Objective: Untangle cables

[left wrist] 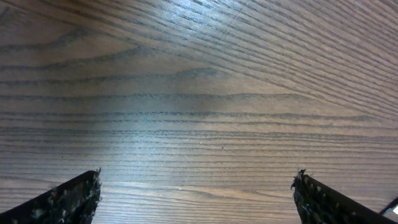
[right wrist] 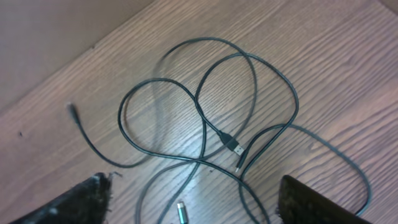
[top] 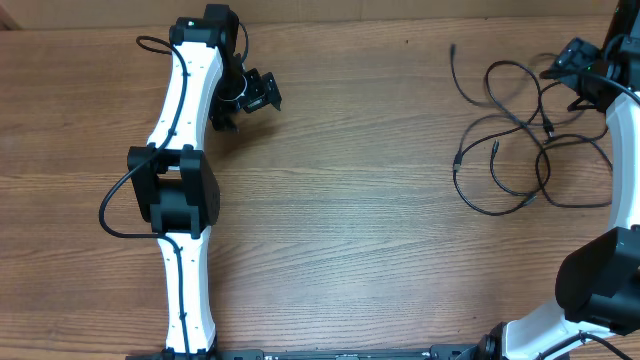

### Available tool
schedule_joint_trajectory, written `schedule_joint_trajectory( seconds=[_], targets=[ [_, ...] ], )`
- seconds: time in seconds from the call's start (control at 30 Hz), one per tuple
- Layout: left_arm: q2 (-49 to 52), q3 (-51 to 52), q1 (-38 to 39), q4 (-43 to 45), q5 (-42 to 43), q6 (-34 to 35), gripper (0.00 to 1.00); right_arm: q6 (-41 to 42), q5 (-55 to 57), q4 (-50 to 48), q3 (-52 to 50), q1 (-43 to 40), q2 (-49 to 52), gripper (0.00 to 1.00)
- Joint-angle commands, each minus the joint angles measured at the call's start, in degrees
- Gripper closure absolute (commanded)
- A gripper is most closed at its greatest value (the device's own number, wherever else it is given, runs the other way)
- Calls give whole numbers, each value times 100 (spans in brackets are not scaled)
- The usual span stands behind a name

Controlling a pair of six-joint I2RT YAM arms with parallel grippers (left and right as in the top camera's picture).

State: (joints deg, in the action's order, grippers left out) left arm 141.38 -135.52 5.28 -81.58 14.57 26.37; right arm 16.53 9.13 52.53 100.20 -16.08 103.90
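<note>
Cables (top: 545, 122) — lay looped on bench (top: 350, 200) beside your right hand (right wrist: 198, 179), spread wide; left hand (left wrist: 198, 176) wide too, well apart. Only right wrist view showed silvery plug (right wrist: 234, 147) — long axis slanting, tip lower-right.

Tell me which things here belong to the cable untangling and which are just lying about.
Job:
- black cables, looped over each other
- right pincer, open over them

Not in play:
- left pincer, open over bare wood
- wooden table
</note>
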Motion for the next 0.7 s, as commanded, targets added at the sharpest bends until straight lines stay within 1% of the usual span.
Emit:
schedule_joint_trajectory(
  seconds=[0.0, 0.03, 0.07, 0.67],
  targets=[
    [-92, -76, 74, 0, 2, -48, 1, 17, -24, 2, 101, -17, 17, 8],
    [-92, -76, 74, 2, 4, -48, 0, 20, -24, 13, 101, -17, 17, 3],
    [-92, -76, 74, 0, 4, -48, 0, 20, -24, 24, 101, -17, 17, 0],
    [-92, -76, 72, 2, 2, -48, 0, 17, -24, 94, 101, -11, 17, 0]
  ],
)
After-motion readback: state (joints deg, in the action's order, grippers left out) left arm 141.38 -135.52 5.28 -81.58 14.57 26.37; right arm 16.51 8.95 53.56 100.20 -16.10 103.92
